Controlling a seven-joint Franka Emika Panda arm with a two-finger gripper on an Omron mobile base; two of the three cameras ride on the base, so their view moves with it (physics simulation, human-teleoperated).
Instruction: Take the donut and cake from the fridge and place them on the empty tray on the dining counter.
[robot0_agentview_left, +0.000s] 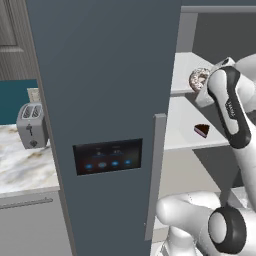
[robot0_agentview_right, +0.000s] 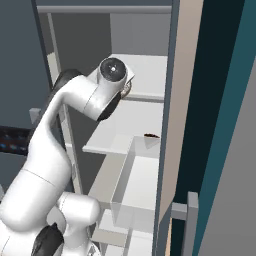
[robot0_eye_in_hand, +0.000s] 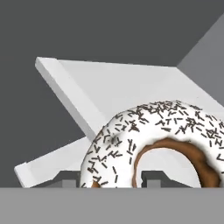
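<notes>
Setting: the fridge (robot0_agentview_left: 105, 100) stands open in a rendered kitchen, its slate-blue door face-on in the left base view, with a black panel (robot0_agentview_left: 108, 156) of blue lights and a grey vertical handle (robot0_agentview_left: 156, 175).
Arm: the white arm (robot0_agentview_left: 235, 115) reaches in from the 4 o'clock corner of the left base view to the upper shelf (robot0_agentview_left: 181, 70).
Jaws: clenched on the donut (robot0_eye_in_hand: 153, 144); in the hand view the two dark fingertips (robot0_eye_in_hand: 151, 179) sit low at 6 o'clock, one in the ring's hole and one just outside its iced rim.
Donut: white icing with dark speckles, brown inside the ring; held up off the upper shelf at its front edge, at 1 o'clock in the left base view, with the wrist touching its right side.
Cake: the cake (robot0_agentview_left: 201, 130), a dark wedge with a pinkish layer, lies on the shelf below (robot0_agentview_left: 185, 135), at 6 o'clock from the donut and well apart from the jaws.
Beyond the door: a grey toaster (robot0_agentview_left: 31, 126) stands on a marble surface (robot0_agentview_left: 22, 162) at 9 o'clock.
Right base view: a clear bin (robot0_agentview_right: 137, 182) hangs below the shelves.
</notes>
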